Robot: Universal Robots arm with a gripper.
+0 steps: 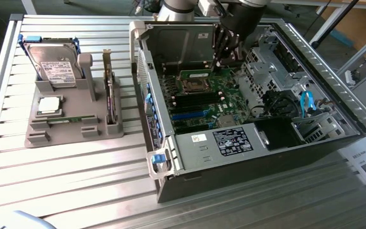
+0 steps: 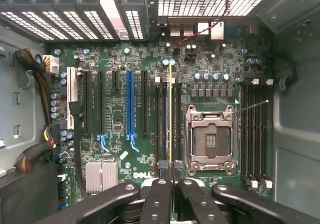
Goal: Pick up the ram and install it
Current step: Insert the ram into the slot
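Wrist view: end effector [image 2: 171, 169] clenched on ram [image 2: 170, 114], edge-on over motherboard [image 2: 117, 139].

Arm [image 1: 177, 8] cut off at exterior view's upper edge; ram [image 2: 170, 114] edge-on in wrist view, its near end hidden between jaws; case sticker [image 1: 228, 141] unreadable.
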